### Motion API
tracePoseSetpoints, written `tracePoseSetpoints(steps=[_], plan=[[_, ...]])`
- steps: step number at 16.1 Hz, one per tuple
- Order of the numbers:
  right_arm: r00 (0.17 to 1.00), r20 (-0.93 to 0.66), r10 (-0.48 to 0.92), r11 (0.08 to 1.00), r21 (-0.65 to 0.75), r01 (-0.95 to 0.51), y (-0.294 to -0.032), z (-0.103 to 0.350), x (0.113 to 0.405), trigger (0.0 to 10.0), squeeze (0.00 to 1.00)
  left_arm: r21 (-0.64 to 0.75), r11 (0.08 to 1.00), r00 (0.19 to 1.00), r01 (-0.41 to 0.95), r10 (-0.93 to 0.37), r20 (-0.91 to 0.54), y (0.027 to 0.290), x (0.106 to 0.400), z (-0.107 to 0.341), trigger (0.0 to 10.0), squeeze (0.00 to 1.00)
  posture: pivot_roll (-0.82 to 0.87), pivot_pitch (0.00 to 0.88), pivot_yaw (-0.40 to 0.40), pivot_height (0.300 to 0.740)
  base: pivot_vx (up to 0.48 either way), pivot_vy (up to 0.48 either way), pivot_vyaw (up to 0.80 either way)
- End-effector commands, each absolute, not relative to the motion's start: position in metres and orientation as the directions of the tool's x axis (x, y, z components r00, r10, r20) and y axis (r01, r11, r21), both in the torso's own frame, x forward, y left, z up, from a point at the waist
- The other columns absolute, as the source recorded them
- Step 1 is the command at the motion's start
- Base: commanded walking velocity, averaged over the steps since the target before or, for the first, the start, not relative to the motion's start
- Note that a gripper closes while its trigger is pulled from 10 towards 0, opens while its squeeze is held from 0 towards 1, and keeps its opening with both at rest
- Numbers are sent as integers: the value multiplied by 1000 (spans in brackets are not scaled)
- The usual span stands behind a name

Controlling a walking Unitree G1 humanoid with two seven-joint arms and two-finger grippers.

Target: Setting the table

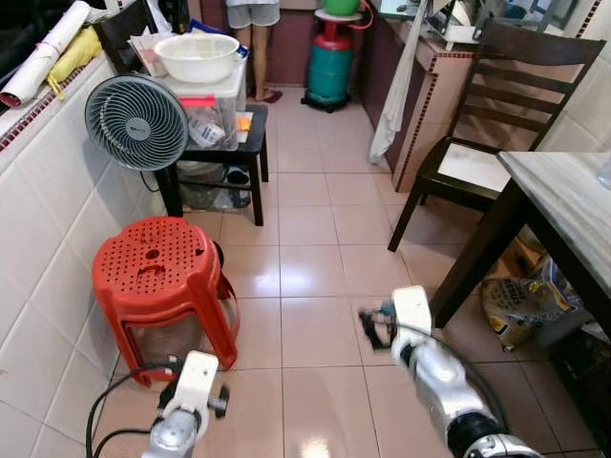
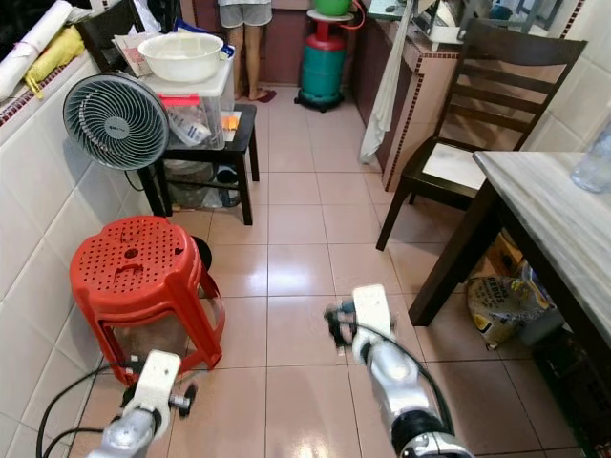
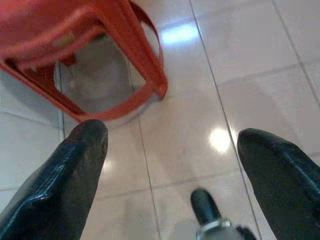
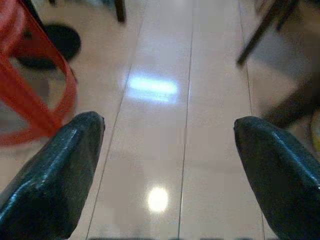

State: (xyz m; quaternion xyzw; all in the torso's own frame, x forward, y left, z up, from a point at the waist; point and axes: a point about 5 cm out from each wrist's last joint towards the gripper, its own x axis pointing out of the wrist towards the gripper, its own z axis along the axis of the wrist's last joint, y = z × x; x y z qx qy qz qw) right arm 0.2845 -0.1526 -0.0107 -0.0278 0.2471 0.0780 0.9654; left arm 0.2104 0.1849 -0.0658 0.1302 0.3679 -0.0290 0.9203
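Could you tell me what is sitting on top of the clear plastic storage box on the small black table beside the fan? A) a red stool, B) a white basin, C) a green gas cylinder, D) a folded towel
B: a white basin rests on the lid of the clear storage box, which stands on the small black table next to the fan.

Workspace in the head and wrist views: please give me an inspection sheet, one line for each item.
Surface: marble-top table at right, edge bare; a clear bottle stands farther in.
Job's things: nothing seen.
Clutter: red plastic stool, fan, white basin on storage box.
Grippers: left gripper open over floor tiles; right gripper open, empty.
Cables: black cable by left arm.
Surroundings: dark chair, green gas cylinder, person's legs.
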Motion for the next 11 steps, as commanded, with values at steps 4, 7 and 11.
tracePoseSetpoints(steps=[4,7,11], plan=[[766,-642,5,999,32,20,-168,-42,254,10000,0,244,949,673,200,48,-738,194,198,-73,10000,0,-103,0,-8,740,0,0,0],[695,-717,-47,994,36,105,-177,-59,229,10000,0,264,931,638,252,45,-768,195,193,-76,10000,0,-123,0,21,740,0,0,0],[657,-752,-49,996,12,89,-180,-69,213,10000,0,229,937,613,265,19,-789,174,187,-83,10000,0,-147,0,38,740,0,0,0]])
